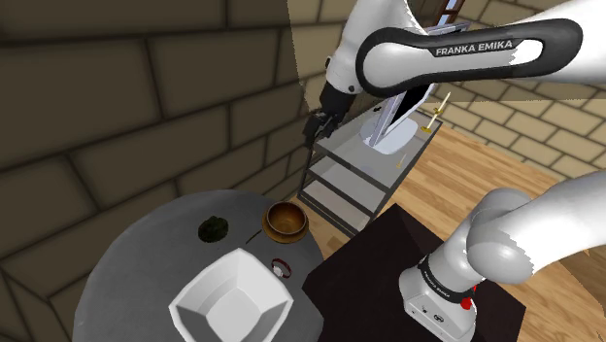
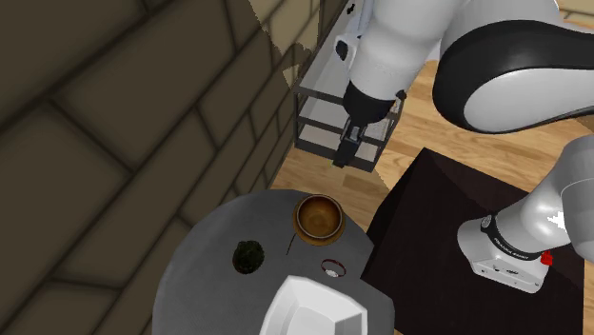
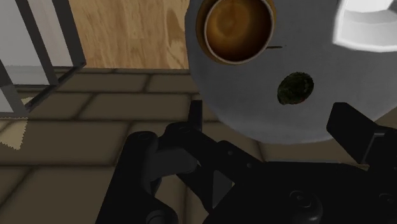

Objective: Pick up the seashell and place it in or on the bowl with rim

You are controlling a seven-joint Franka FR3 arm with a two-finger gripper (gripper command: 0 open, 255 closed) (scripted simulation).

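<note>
A small dark green, mottled lump, the seashell point(image 1: 213, 229) point(image 2: 248, 255) point(image 3: 296, 88), lies on the round grey table point(image 1: 136, 272) point(image 2: 205, 276) point(image 3: 242, 108). Beside it stands a round brown bowl point(image 1: 286, 220) point(image 2: 319, 217) point(image 3: 238, 27). A white square bowl with a broad rim point(image 1: 233, 299) point(image 2: 314, 309) point(image 3: 369, 25) sits nearer the table's front. My black gripper point(image 1: 315, 134) point(image 2: 342, 157) point(image 3: 273, 121) hangs high above the table's far side, open, with nothing between its fingers. In the wrist view the seashell lies far below, close to the right finger.
A tiny ring-shaped object point(image 1: 282, 265) point(image 2: 331, 267) lies between the two bowls. A grey wire shelf rack point(image 1: 359, 175) point(image 2: 328, 114) point(image 3: 32, 57) stands on the wooden floor beyond the table. A brick wall runs behind. The black stand point(image 1: 369, 282) abuts the table.
</note>
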